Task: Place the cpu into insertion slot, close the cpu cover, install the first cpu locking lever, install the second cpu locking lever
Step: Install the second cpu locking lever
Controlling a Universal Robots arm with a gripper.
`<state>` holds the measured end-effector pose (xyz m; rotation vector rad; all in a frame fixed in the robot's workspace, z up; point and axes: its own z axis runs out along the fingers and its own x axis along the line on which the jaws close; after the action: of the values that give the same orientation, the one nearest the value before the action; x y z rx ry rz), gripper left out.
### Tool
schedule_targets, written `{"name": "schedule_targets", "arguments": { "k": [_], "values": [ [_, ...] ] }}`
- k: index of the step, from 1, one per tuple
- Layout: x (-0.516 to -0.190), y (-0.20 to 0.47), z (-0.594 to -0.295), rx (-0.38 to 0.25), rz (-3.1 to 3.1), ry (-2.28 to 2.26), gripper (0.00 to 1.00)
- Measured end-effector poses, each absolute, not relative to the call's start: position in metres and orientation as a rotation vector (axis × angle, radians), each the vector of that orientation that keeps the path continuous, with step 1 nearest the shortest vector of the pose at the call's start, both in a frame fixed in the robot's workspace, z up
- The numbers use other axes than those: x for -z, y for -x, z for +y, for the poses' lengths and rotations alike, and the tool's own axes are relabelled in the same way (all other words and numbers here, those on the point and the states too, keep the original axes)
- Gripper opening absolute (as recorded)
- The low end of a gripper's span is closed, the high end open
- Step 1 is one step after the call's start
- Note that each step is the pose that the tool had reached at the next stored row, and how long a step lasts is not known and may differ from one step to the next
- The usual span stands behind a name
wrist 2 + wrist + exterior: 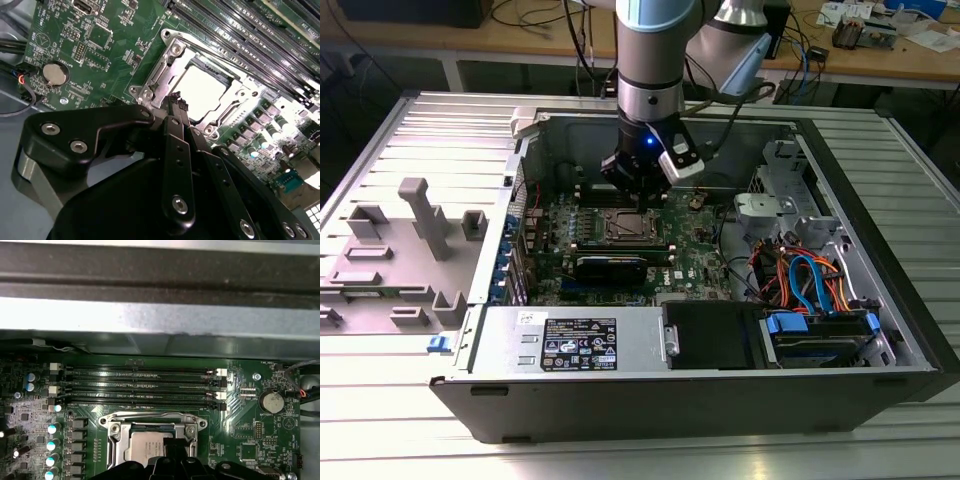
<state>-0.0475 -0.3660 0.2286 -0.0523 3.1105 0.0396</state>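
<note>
The cpu (207,90) lies flat in the socket on the green motherboard, its pale metal top showing through the cut-out; it also appears in the first wrist view (142,447). The silvery cpu cover (160,70) lies down around it as a frame (119,440). A thin metal locking lever (150,414) runs along one side of the socket. My gripper (177,104) hangs just above the socket's edge with its black fingers together and nothing between them. In the exterior view the gripper (635,195) stands over the socket (628,228) inside the open computer case.
Memory slots (140,385) run alongside the socket, and a coin battery (272,401) sits near them. A black heatsink block (612,266) lies in front of the socket. Cables and drive bays (810,300) are at the exterior view's right, grey fixtures (420,225) at its left.
</note>
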Motion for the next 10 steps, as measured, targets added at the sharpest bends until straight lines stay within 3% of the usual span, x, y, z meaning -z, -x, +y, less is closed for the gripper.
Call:
{"name": "schedule_targets", "arguments": {
  "k": [10],
  "values": [
    [-0.230, 0.048, -0.380, -0.041, 3.110, 0.052, 0.11]
  ]
}}
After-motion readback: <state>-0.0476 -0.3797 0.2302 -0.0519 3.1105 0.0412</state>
